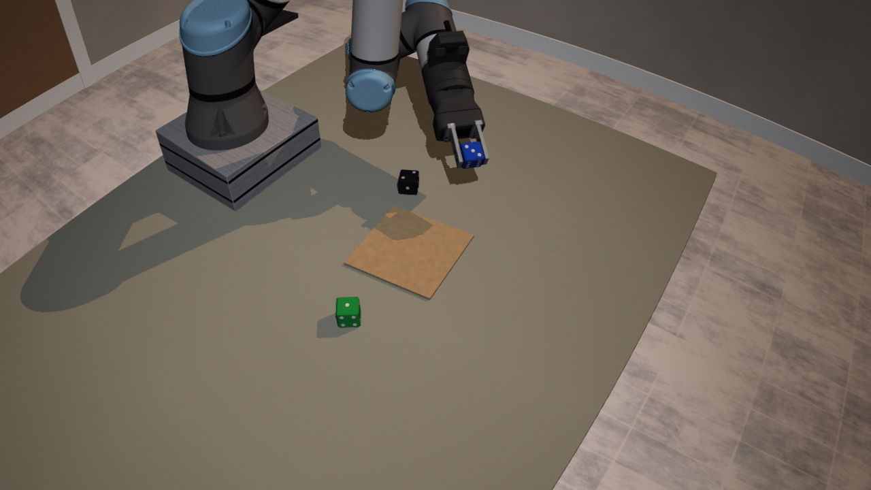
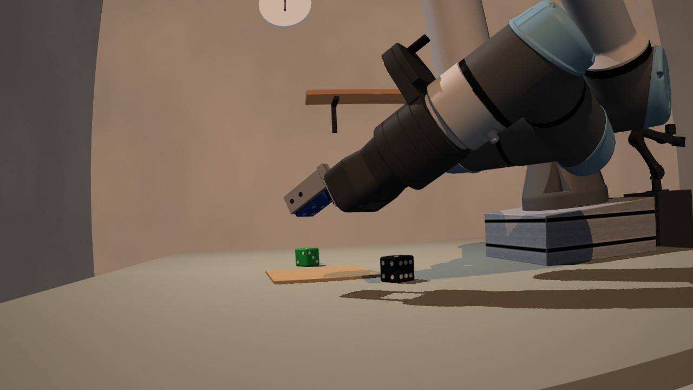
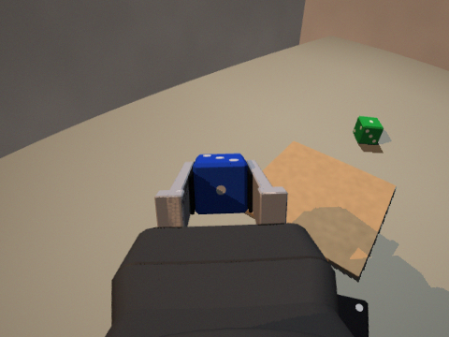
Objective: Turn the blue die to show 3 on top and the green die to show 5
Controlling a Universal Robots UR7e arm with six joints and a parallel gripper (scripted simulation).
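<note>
My gripper (image 1: 472,159) (image 2: 299,206) (image 3: 220,177) is shut on the blue die (image 1: 472,152) (image 2: 314,205) (image 3: 221,187) and tilted well off vertical, above the table. The die's 3 faces obliquely up in the top view; its 1 faces the wrist camera. The orange mat (image 1: 420,262) (image 2: 295,277) (image 3: 332,178) lies flat. The green die (image 1: 348,312) (image 2: 306,257) (image 3: 368,131) stands off the mat with 1 on top. The black die (image 1: 407,182) (image 2: 397,268) (image 3: 353,313) stands off the mat's other side with 2 on top; the gripper body partly hides it in the wrist view.
The robot base stands on a grey block (image 1: 273,149) (image 2: 516,238) beyond the black die. The table (image 1: 548,304) (image 2: 194,329) ends at an edge on the right in the top view. The arm's shadow falls across part of the mat.
</note>
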